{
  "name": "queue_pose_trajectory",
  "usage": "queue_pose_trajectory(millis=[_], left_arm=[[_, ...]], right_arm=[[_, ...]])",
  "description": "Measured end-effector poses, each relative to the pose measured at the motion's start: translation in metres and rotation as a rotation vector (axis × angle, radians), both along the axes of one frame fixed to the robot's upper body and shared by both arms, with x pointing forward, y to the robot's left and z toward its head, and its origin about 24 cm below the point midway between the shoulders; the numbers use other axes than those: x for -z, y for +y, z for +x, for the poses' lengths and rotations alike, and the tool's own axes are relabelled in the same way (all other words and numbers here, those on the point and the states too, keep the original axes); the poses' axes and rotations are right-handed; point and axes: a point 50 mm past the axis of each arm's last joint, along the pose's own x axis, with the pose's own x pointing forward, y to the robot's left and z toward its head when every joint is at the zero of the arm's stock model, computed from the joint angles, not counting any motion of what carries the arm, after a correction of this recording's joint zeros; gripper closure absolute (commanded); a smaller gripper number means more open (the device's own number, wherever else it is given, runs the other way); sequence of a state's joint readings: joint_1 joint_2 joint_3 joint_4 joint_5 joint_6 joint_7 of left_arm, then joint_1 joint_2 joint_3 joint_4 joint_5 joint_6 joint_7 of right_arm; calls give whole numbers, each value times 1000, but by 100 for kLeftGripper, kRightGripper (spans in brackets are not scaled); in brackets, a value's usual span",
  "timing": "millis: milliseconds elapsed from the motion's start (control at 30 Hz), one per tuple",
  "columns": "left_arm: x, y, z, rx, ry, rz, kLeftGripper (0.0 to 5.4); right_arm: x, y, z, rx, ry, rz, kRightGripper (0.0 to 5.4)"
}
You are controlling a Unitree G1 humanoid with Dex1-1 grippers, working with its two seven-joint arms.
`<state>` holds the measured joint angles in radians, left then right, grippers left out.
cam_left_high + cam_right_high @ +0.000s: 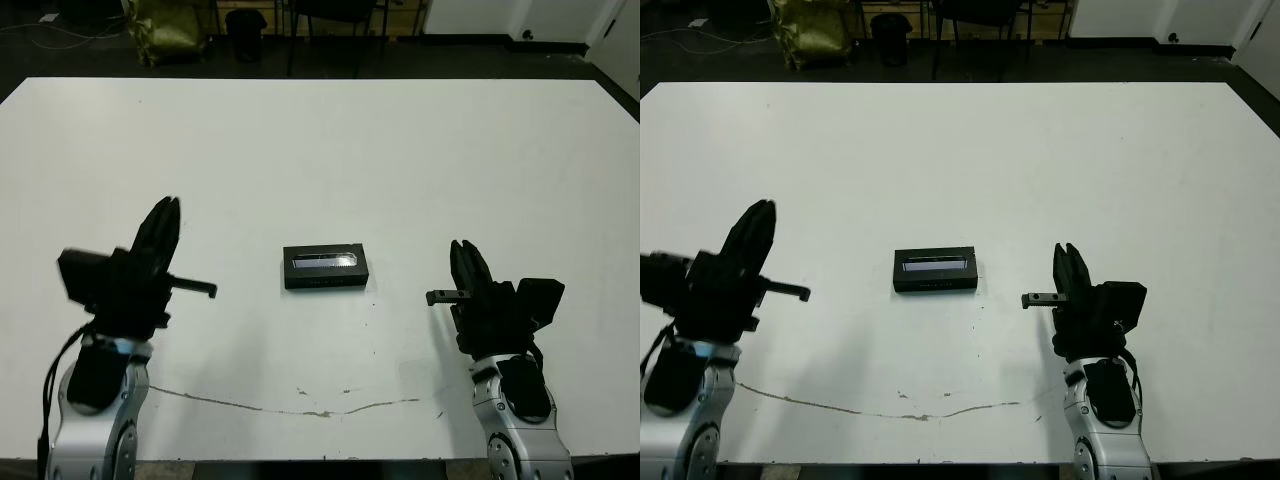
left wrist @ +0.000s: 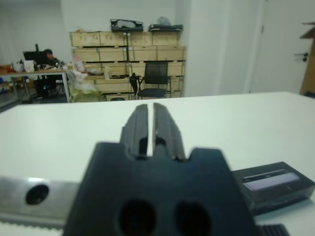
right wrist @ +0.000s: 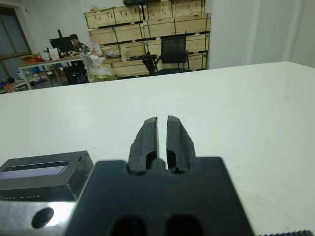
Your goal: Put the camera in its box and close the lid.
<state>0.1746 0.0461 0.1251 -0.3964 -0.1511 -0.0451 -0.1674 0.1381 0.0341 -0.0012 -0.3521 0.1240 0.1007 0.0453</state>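
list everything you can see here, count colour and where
lid: one, black with a pale grey glossy strip, flat on top of a black box at the table's middle, between the two arms
box: one, black, only its side shows under the lid; nothing inside can be seen
table: one, white, with a thin crack line near the front edge
chair: one, black, beyond the table by stacked wooden crates
person: one, seated at a far desk
left gripper: one, black, fingers shut, above the table left of the box
right gripper: one, black, fingers shut, right of the box
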Motion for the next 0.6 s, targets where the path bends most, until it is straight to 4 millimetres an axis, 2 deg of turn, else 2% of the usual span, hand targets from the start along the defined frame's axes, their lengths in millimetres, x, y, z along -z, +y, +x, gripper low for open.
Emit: queue_pose_trajectory(millis=[167,333,600], left_arm=[[17,7,-5,-54,15,-7,538],[30,9,-5,-51,36,-96,538],[37,7,-3,-66,57,-153,538]], right_arm=[[4,-2,5,1,5,-37,540],[1,-1,10,-3,-38,-43,540],[3,3,11,-24,-58,-38,540]])
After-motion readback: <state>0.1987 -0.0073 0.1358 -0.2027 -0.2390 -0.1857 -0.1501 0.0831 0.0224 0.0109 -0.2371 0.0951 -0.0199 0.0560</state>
